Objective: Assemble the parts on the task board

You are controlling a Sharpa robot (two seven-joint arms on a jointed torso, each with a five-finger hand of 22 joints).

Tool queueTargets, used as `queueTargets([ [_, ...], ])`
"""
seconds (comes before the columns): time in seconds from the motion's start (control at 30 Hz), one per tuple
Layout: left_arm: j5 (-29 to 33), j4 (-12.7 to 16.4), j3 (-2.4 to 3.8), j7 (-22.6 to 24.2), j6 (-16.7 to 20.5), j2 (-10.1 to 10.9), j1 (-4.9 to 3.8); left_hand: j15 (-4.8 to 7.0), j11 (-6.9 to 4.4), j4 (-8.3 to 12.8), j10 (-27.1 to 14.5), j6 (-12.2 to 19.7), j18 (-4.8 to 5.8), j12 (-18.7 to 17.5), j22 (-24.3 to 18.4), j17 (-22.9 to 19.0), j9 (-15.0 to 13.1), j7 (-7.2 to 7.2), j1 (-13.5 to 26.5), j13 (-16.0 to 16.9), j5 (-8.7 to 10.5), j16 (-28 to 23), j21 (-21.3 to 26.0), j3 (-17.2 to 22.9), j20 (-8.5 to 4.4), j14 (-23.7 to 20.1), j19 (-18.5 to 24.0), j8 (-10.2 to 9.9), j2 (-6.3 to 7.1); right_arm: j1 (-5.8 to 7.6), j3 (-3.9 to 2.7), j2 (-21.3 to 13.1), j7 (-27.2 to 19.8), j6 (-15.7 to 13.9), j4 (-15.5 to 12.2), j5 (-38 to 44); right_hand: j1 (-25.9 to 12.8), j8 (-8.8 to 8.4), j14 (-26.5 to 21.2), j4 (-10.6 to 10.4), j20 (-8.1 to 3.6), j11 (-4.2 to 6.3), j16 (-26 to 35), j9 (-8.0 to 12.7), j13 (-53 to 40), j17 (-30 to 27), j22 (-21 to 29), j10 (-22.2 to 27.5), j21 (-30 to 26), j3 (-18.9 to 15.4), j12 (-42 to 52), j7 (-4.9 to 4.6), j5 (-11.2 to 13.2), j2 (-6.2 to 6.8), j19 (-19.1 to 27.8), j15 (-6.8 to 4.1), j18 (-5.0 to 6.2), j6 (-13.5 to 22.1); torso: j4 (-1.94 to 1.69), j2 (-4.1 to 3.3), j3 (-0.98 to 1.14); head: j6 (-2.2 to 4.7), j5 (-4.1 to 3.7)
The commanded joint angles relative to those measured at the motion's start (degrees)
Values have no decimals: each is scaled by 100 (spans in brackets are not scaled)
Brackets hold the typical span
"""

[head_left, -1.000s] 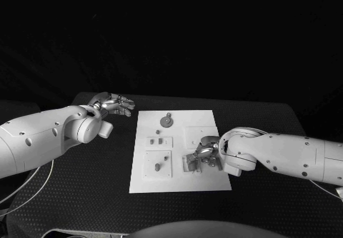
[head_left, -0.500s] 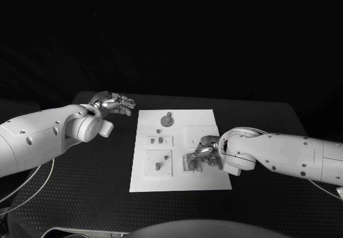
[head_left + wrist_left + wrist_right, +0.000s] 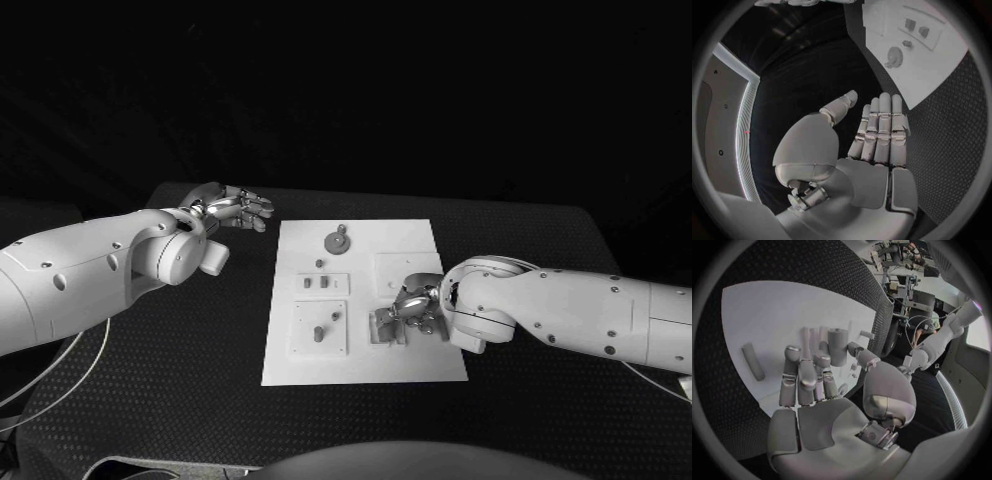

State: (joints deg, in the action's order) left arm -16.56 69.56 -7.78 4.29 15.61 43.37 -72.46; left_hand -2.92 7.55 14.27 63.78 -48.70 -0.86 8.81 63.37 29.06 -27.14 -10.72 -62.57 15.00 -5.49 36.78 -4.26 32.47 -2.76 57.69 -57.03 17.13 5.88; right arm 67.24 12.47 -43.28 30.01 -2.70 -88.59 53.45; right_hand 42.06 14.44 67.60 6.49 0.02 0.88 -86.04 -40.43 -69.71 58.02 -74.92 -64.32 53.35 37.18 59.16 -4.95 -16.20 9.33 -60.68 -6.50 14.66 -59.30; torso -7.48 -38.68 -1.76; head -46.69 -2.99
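The right hand (image 3: pixel 408 318) has edged slightly toward the robot's left over the task board (image 3: pixel 362 368).

The right hand (image 3: pixel 410 318) hides part of the task board (image 3: pixel 418 370).

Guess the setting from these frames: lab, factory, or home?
Most likely a robotics lab test bench. A white task board with small parts sits on a black table against a dark backdrop, and the right wrist view shows monitors and cabling on desks in the room behind.
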Motion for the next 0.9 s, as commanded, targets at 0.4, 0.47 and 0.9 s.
queueTargets([
  [0.4, 28, -1, 4, 26, -84, -13, -8, -10, -21, -31, -21, 13, 20, 37, -9, 13, 7, 12, 52, -4, 10, -29, 31, -4, 9, 33, 17, 30, 24, -28, 13, 44, -95, 94, 32, 29, 55, -76, -226, -458, 23, -23, 26, -12, 57, -206, -93, 96, -63, 88, 24, -65, -13, 365, 65, 11, 34, 77, -1, 0, 2, -24, 14],
  [0.47, 28, 0, 4, 26, -86, -13, -8, -11, -21, -31, -21, 13, 20, 37, -9, 14, 7, 11, 52, -4, 10, -29, 31, -4, 10, 33, 17, 30, 24, -29, 14, 46, -105, 96, 31, 29, 62, -85, -242, -518, 25, -27, 25, -14, 64, -223, -94, 105, -65, 92, 24, -71, -13, 408, 69, 14, 34, 93, 1, 0, 1, -27, 16],
  [0.9, 28, 1, 4, 22, -83, -16, -8, -11, -19, -32, -24, 16, 20, 37, -9, 20, 9, 11, 53, -5, 9, -35, 31, -5, 10, 32, 19, 31, 26, -30, 19, 46, -112, 90, 27, 25, 100, -91, -271, -565, 26, -31, 24, -20, 73, -253, -97, 118, -67, 94, 27, -76, -10, 435, 79, 18, 34, 107, 1, 0, 1, -41, 31],
])
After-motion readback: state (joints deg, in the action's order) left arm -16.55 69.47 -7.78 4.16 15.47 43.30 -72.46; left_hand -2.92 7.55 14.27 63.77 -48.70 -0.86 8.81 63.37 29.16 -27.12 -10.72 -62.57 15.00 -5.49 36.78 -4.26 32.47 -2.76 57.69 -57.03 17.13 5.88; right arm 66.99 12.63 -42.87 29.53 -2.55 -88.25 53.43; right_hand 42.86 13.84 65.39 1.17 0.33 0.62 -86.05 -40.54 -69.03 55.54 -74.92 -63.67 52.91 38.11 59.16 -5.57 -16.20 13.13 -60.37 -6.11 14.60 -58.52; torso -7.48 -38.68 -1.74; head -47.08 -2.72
